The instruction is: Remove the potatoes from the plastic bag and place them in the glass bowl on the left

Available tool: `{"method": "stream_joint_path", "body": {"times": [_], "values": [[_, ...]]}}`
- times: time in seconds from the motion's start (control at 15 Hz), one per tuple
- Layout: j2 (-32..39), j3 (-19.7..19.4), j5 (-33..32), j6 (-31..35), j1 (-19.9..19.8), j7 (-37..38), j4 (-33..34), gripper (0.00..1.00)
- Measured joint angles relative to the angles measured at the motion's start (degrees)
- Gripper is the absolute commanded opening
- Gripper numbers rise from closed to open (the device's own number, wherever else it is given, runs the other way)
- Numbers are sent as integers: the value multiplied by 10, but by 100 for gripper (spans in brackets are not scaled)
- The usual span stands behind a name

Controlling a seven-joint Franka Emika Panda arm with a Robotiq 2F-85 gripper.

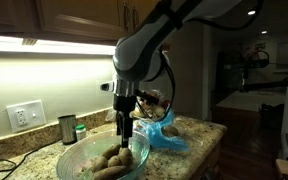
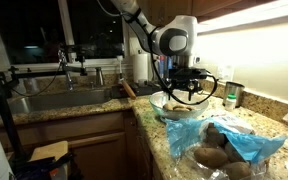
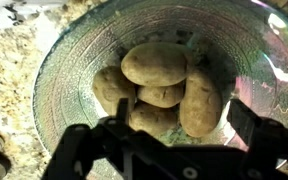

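The glass bowl [image 3: 59, 70] fills the wrist view and holds several light-brown potatoes [image 3: 154, 62] piled in its middle. My gripper [image 3: 183, 113] hangs open just above the pile, one finger on each side, with nothing between them. In both exterior views the gripper [image 1: 127, 138] [image 2: 184, 93] points straight down into the bowl [image 1: 72, 160] [image 2: 165, 101]. The blue plastic bag [image 1: 166, 133] [image 2: 246, 143] lies crumpled on the counter beside the bowl. I can see potatoes inside it.
A small dark metal cup [image 1: 67, 128] [image 2: 232, 97] stands by the wall behind the bowl. A clear bag with brown lumps [image 2: 217, 158] lies at the counter's near end. A sink [image 2: 54, 100] with a tap runs along the adjoining counter. The granite counter edge [image 1: 199, 150] is close to the blue bag.
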Motion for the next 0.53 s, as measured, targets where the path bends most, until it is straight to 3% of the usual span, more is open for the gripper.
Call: {"method": "stream_joint_path", "body": {"times": [0.53], "values": [[-48, -20, -15, -28, 0, 1, -9, 100]]}}
